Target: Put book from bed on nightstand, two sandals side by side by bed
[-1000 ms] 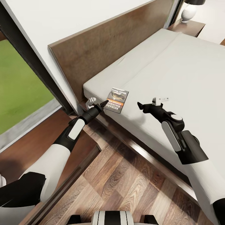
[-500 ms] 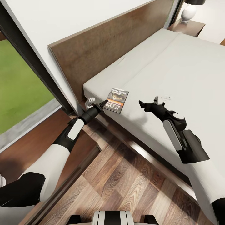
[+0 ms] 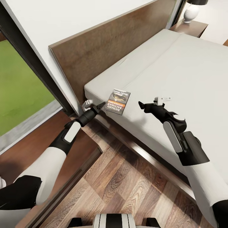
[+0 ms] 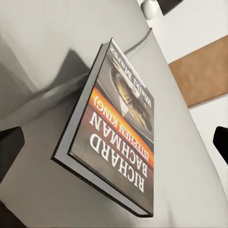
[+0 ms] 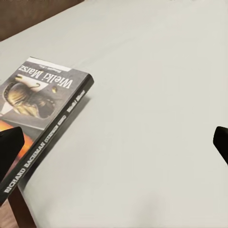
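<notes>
White walls, a dark window frame and plank floor surround the bed (image 3: 177, 63), seen from the head camera with its headboard running up to a far nightstand (image 3: 190, 28) that carries a lamp (image 3: 192, 11). The book (image 3: 118, 101) lies flat at the mattress's near corner, close to the side edge, where it lay a second ago. What has changed is the left arm: its forearm has dropped lower and pulled slightly back along the bed's side edge, so the left gripper (image 3: 100, 105) now sits just off the book's near corner instead of against it. The right gripper (image 3: 141, 104) has drifted a little toward the book but remains apart from it, hovering over the mattress. I judge the grasp is not yet made; the left arm seems to be re-aiming.

From the left wrist, the book (image 4: 118, 128) looms close, cover up, its near edge overhanging slightly; dark finger tips show at both frame sides, spread wide with nothing between them.

From the right wrist, the book (image 5: 40, 114) lies ahead on the mattress, and the two fingertips stand far apart, empty.
</notes>
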